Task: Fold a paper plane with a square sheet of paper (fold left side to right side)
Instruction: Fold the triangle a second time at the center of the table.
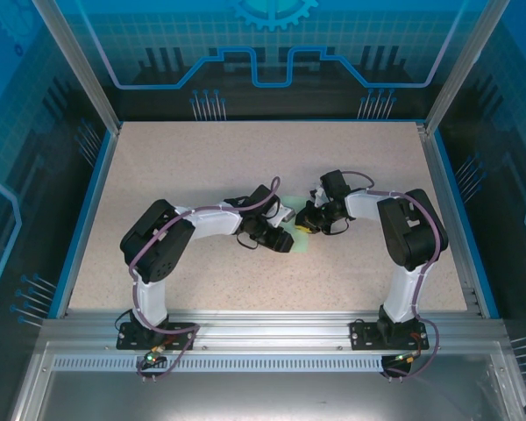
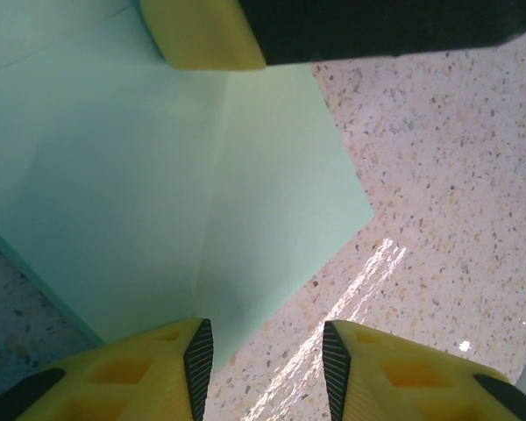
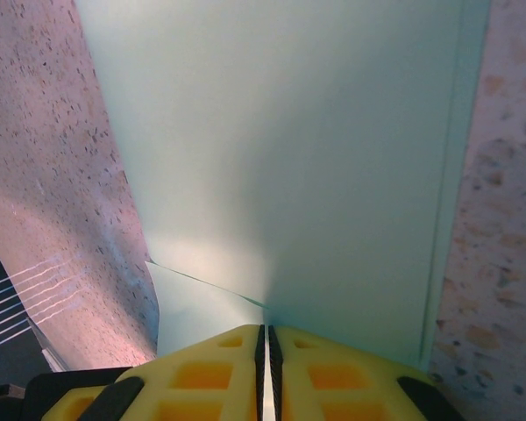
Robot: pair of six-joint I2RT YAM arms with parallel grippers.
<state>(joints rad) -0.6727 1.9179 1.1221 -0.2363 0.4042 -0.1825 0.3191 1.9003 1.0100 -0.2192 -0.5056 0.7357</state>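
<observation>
Top view, sheet: the pale mint square sheet of paper [image 1: 302, 243] lies a little right of the table's middle, mostly covered by the two grippers meeting over it.
Top view, hands: the left gripper [image 1: 282, 239] reaches onto the sheet from 9 o'clock. The right gripper [image 1: 305, 225] reaches in from 3 o'clock, and the two sit just beside each other.
Top view, room: the bare speckled beige table [image 1: 202, 167] lies open all around the sheet, widest toward 12 and 9 o'clock.
Top view, edges: a blue rim [image 1: 86, 219] borders the table, and an aluminium rail [image 1: 263, 326] runs along 6 o'clock.
Top view, surroundings: blue panels [image 1: 272, 53] printed with grid and gear lines wall the space in.
Left wrist, hand: the left gripper [image 2: 267, 360] has its jaws apart and holds nothing; table shows between them.
Left wrist, sheet: the sheet [image 2: 158, 193] lies flat from 7 o'clock up to 12, with a crease [image 2: 212, 210] through it and one corner pointing to 3 o'clock.
Left wrist, other hand: a yellow pad [image 2: 206, 35] of the right gripper sits over the sheet at 12 o'clock.
Left wrist, surface: glossy table [image 2: 447, 175] lies open toward 3 o'clock, with a streak of glare.
Right wrist, hand: the right gripper [image 3: 265, 346] has its pads pressed together, a thin pale line of paper pinched between them.
Right wrist, sheet: the sheet [image 3: 289, 158] rises from the fingertips toward 12 o'clock, with a straight edge at 3 o'clock and a second layer showing at 7.
Right wrist, surface: speckled table [image 3: 44, 158] shows at 9 and 3 o'clock.
</observation>
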